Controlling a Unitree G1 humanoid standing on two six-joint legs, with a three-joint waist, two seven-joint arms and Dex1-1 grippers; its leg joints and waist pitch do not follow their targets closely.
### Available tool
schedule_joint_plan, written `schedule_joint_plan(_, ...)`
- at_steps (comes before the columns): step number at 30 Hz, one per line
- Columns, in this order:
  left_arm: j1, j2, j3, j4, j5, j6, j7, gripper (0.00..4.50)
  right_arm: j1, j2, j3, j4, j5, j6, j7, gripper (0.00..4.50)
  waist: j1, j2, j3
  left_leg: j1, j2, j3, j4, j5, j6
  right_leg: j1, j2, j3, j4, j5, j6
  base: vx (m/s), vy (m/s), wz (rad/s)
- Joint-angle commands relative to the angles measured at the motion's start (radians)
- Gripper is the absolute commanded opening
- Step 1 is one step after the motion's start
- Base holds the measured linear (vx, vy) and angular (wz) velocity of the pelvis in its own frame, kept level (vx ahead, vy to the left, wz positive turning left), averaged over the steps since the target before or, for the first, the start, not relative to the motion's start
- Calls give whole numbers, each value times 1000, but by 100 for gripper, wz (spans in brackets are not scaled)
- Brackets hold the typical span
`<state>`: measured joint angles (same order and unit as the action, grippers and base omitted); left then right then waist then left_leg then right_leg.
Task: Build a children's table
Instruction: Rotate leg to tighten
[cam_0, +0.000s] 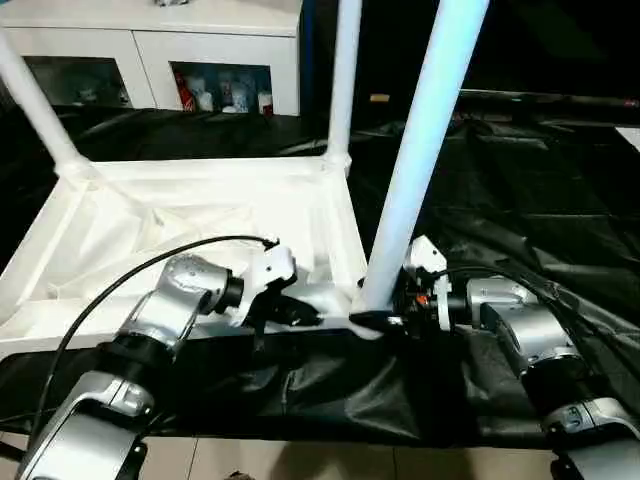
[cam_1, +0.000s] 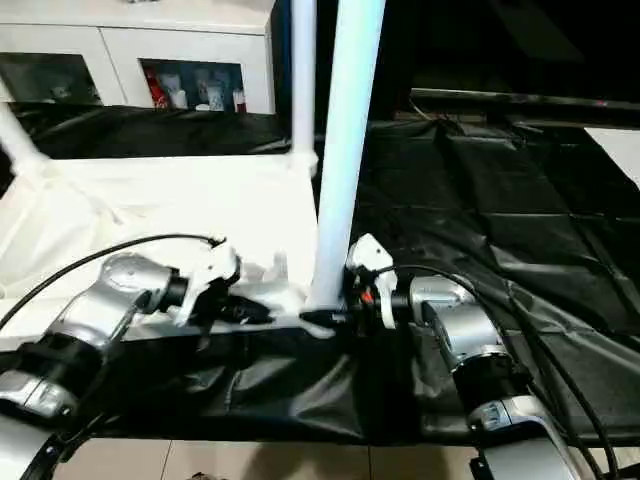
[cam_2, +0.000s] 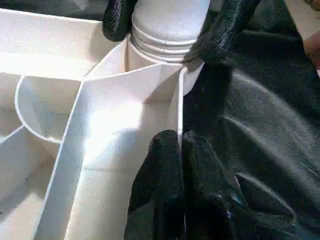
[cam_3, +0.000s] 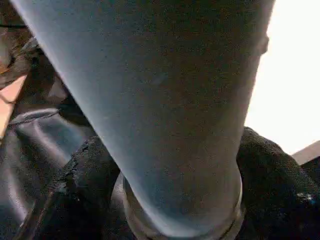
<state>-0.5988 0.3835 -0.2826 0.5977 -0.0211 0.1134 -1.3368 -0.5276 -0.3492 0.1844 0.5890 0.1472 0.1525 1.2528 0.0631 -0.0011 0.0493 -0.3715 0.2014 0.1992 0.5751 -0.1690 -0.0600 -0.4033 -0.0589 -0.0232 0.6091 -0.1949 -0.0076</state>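
Three white legs upright on the children's table (cam_0: 200, 215), itself lying upside down on the black cloth (cam_0: 520, 200), ribbed underside facing up. Near corner on the robot's right: near leg (cam_0: 420, 150) seated in its corner socket (cam_2: 150, 55), rising out past the top of the head views. Far corners: far leg (cam_0: 345, 70) and left leg (cam_0: 35, 110), both standing, the left one leaning outward in the picture.

Inside the rim: thin white ribs dividing the underside into shallow bays, with a curved wall beside the near socket.

Right gripper (cam_0: 372, 320) clasping the base of the near leg, one black finger on each side of the ringed collar, just above the socket. Left gripper (cam_2: 181, 150) pinched tight on the thin near rim, just beside that same corner, close to the other gripper. Black cable (cam_0: 130, 275) arching over the left forearm, above the tabletop.

Near rim running close along the front edge of the cloth-covered surface. Wide stretch of wrinkled cloth to the right of the table and beyond it. Behind: white cabinet (cam_0: 150, 40) with glass doors, small items on its shelf, too blurred to tell apart.
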Motion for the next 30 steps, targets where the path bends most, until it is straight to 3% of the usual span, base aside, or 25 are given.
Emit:
schedule_joint_plan(1, 8, -5, -17, -37, -13, 4, -33, 0, 19, -3, 31, -11, -11, 18, 20, 318, 3, -4, -56, 17, 35, -13, -62, -247, 26, 43, -68, 31, -74, -199, -239, 0, 0, 0)
schedule_joint_plan(3, 15, 2, -16, -54, -16, 9, -26, 0, 24, 3, 33, -18, -4, 21, 19, 315, 3, -5, -58, 17, 35, -13, -60, -233, 26, 43, -67, 32, -73, -182, -237, 0, 0, 0)
schedule_joint_plan(4, 17, 0, -16, -59, -15, 12, -17, 0, 30, 13, 34, -24, -2, 16, 3, 292, 2, -12, -59, 15, 34, -11, -60, -219, 30, 44, -66, 32, -71, -162, -238, 0, 0, 0)
schedule_joint_plan(5, 15, -6, -15, -54, -10, 14, -1, 0, 33, 23, 31, -20, -5, 13, -17, 284, 3, -8, -59, 15, 34, -12, -59, -210, 34, 43, -67, 31, -69, -151, -240, 0, 0, 0)
schedule_joint_plan(9, 3, -33, -6, -31, 7, 16, 68, 0, 39, 62, 18, 15, -42, -1, -136, 272, 0, -10, -54, 16, 33, -11, -60, -230, 29, 40, -67, 32, -74, -200, -231, 0, 0, 0)
schedule_joint_plan(11, -20, -70, 11, 14, 26, 20, 167, 0, 29, 105, 4, 79, -102, -20, -334, 271, -10, -12, -46, 20, 28, -16, -66, -291, -1, 32, -71, 33, -89, -330, -201, 0, 0, 0)
schedule_joint_plan(12, -32, -86, 18, 36, 37, 24, 216, 0, 22, 125, -7, 105, -117, -19, -415, 271, -10, -12, -46, 20, 28, -16, -66, -291, -1, 32, -71, 33, -89, -330, -201, 0, 0, 0)
schedule_joint_plan(13, -43, -99, 23, 54, 45, 29, 256, 0, 16, 142, -18, 124, -125, -17, -478, 269, -20, -11, -44, 22, 26, -24, -70, -333, -32, 29, -74, 31, -96, -452, -160, 0, 0, 0)
schedule_joint_plan(16, -77, -141, 40, 110, 62, 49, 374, 0, -3, 197, -67, 163, -111, 6, -619, 269, -28, -12, -46, 29, 25, -28, -70, -371, -34, 22, -74, 32, -107, -513, -126, 0, 0, 0)
schedule_joint_plan(17, -98, -170, 54, 141, 62, 60, 436, 0, -13, 229, -88, 179, -101, 12, -681, 269, -30, -8, -46, 29, 25, -27, -70, -375, -32, 20, -73, 33, -109, -510, -127, 0, 0, 0)
schedule_joint_plan(18, -132, -219, 75, 189, 59, 70, 534, 0, -25, 279, -102, 200, -93, 8, -758, 269, -33, -10, -47, 29, 24, -27, -70, -376, -34, 19, -69, 33, -107, -490, -130, 0, 0, 0)
schedule_joint_plan(20, -151, -246, 84, 215, 58, 69, 579, 0, -30, 306, -98, 208, -98, -7, -784, 269, -31, -12, -50, 34, 23, -26, -69, -378, -33, 18, -67, 33, -108, -464, -139, 0, 0, 0)
schedule_joint_plan(24, -184, -308, 84, 256, 61, 46, 605, 0, -38, 368, -62, 211, -102, -65, -739, 269, -26, -14, -52, 22, 20, -24, -68, -340, 1, 26, -67, 39, -103, -380, -153, 0, 0, 0)
schedule_joint_plan(26, -186, -313, 75, 256, 68, 35, 591, 0, -41, 373, -63, 209, -89, -69, -719, 338, -24, -10, -54, 19, 21, -22, -67, -314, 16, 30, -68, 39, -98, -327, -168, 0, 0, 0)
schedule_joint_plan(29, -180, -302, 59, 241, 65, 32, 537, 0, -42, 362, -71, 196, -75, -75, -679, 351, -23, -8, -56, 16, 21, -21, -66, -301, 22, 34, -69, 39, -95, -292, -182, 0, 0, 0)
schedule_joint_plan(30, -178, -296, 54, 239, 65, 30, 524, 0, -41, 354, -70, 191, -76, -78, -665, 382, -22, -9, -57, 15, 22, -21, -67, -290, 25, 36, -68, 38, -93, -276, -185, 0, 0, 0)
